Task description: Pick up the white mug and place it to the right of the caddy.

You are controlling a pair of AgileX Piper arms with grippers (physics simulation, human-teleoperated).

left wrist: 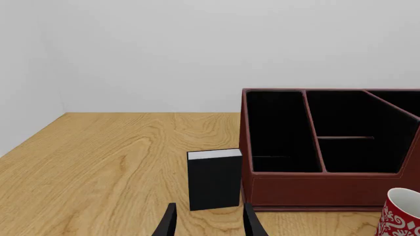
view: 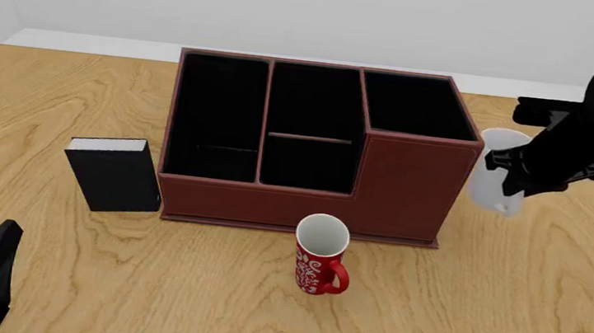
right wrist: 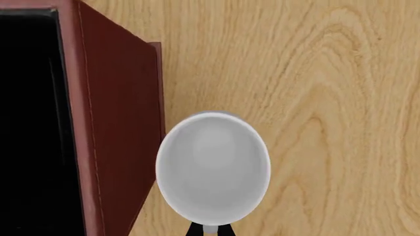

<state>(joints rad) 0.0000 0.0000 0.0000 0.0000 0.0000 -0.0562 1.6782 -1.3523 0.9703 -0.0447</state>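
One glossy white mug [right wrist: 213, 169], open mouth, beside reddish-brown caddy [right wrist: 121, 123]

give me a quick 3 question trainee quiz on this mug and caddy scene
1. True or false: the white mug is on the right side of the caddy.
2. Which object stands left of the caddy in the front view? A) red mug B) black box C) white mug
3. Fill in: the right tool grips the white mug at its ____.

Key:
1. True.
2. B, the black box; the red mug stands in front of the caddy.
3. Handle. Whether the mug rests on the table cannot be told.
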